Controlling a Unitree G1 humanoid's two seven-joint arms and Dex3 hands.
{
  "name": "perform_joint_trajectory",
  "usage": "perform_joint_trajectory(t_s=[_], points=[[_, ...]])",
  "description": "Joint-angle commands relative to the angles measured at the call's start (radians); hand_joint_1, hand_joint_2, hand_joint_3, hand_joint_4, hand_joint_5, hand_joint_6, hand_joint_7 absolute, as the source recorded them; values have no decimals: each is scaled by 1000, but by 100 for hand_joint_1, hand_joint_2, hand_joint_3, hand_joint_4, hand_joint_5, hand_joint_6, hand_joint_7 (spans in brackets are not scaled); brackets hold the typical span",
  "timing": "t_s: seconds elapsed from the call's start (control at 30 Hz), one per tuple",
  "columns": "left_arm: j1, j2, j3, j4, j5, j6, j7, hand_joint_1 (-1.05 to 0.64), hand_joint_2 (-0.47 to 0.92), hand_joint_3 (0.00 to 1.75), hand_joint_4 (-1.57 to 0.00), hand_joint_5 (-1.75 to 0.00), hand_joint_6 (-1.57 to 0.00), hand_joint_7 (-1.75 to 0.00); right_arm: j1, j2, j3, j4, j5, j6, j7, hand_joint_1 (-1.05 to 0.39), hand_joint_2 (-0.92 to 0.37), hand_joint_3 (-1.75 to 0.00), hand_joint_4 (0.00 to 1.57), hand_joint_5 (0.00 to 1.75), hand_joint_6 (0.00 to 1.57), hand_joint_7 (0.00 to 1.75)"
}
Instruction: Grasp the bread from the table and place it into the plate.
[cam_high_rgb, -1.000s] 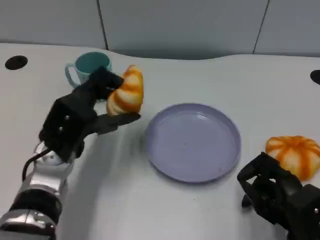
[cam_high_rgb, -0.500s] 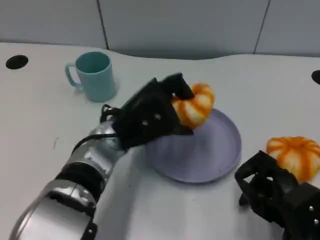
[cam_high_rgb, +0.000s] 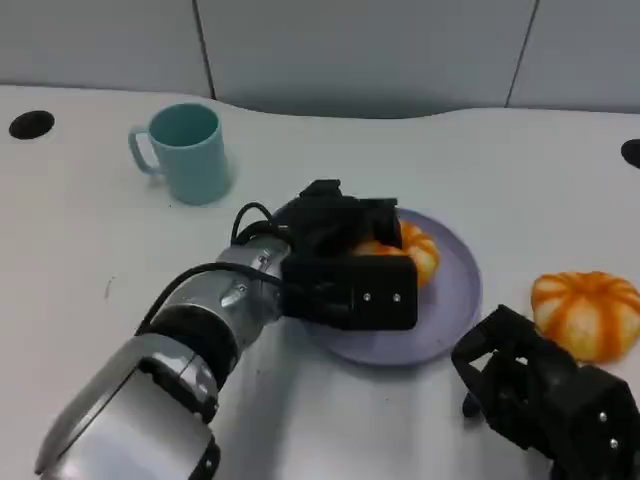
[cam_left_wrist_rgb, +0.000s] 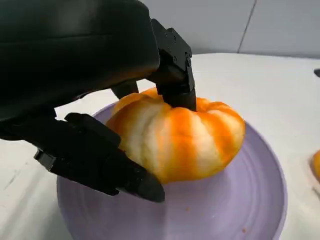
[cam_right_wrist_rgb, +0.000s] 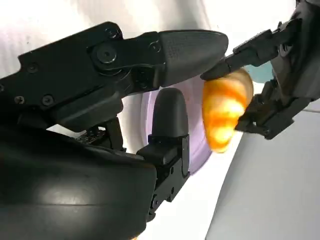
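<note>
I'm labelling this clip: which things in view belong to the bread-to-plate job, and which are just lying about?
Part of the job:
- bread held by the left robot hand
- purple plate under it

Just lying about:
- teal mug
- second orange bun on the table
- right robot hand, holding nothing

1. You've got bread (cam_high_rgb: 418, 252) striped orange and pale cream.
2. Plate (cam_high_rgb: 455, 300) is plain lavender.
3. Second bun (cam_high_rgb: 588, 312): same orange with cream stripes.
4. Mug (cam_high_rgb: 187, 152) is solid teal.
5. Left hand (cam_high_rgb: 345, 268) and right hand (cam_high_rgb: 545, 400) are black; forearm (cam_high_rgb: 150, 400) silver.
6. Surface (cam_high_rgb: 90, 240) is white with black holes.
</note>
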Motion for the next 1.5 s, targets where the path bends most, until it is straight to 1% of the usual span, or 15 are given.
perform_joint_trajectory(t_s=[0.03,0.23,0.97,1.0,1.03,1.07,1.1,1.13,1.17,1.23,1.33,1.4,1.5], points=[[-29,16,-25,8,20,-21,6,-52,91,0,-24,-64,-41,-27,12,-5,-5,-15,4,-6,-3,-30,-92,-34,62,175,40,175],[-30,17,-28,9,18,-22,7,-52,91,0,-25,-60,-44,-20,12,-4,-5,-15,4,-6,-3,-30,-92,-34,63,175,40,175],[-30,17,-29,9,17,-22,7,-52,91,0,-26,-58,-48,-12,12,-4,-5,-15,4,-6,-3,-30,-92,-34,63,175,40,175],[-40,23,-36,8,23,-27,-9,-59,91,3,-20,-49,-40,-9,10,-6,-7,-15,6,-5,-1,-30,-92,-34,63,175,40,175],[37,91,135,-82,-213,-71,-221,-73,91,10,-10,-27,-25,-5,8,-14,-17,-7,15,-16,7,-30,-92,-34,62,175,40,175],[165,153,317,-221,-488,-80,-433,-77,92,12,-11,-16,-18,-4,3,-23,-26,3,24,-23,15,-27,-92,-34,61,175,40,175],[275,196,454,-345,-704,-65,-598,-78,92,14,-17,-16,-20,-5,-1,-29,-32,14,32,-33,25,-27,-92,-34,59,175,39,175],[359,222,536,-440,-845,-49,-701,-77,92,15,-21,-16,-22,-6,-3,-33,-36,21,37,-40,31,-27,-92,-34,59,175,38,175],[407,229,559,-496,-898,-30,-737,-72,92,15,-24,-16,-25,-6,-3,-33,-37,22,38,-41,33,-27,-92,-34,59,175,38,175],[444,236,569,-550,-932,-8,-767,-66,92,16,-27,-16,-27,-6,-1,-31,-38,20,37,-40,33,-27,-92,-35,59,175,38,175],[511,242,601,-651,-1017,81,-826,-72,92,14,-29,-15,-30,-6,3,-22,-38,10,29,-30,21,-27,-92,-34,58,175,37,175],[561,238,632,-724,-1086,144,-848,-69,92,13,-34,-18,-36,-7,6,-19,-37,1,30,-18,21,-27,-92,-34,56,175,37,175],[599,239,649,-800,-1123,211,-857,-66,92,13,-38,-19,-40,-8,7,-19,-37,-2,32,-14,22,-27,-92,-34,56,175,37,175]])
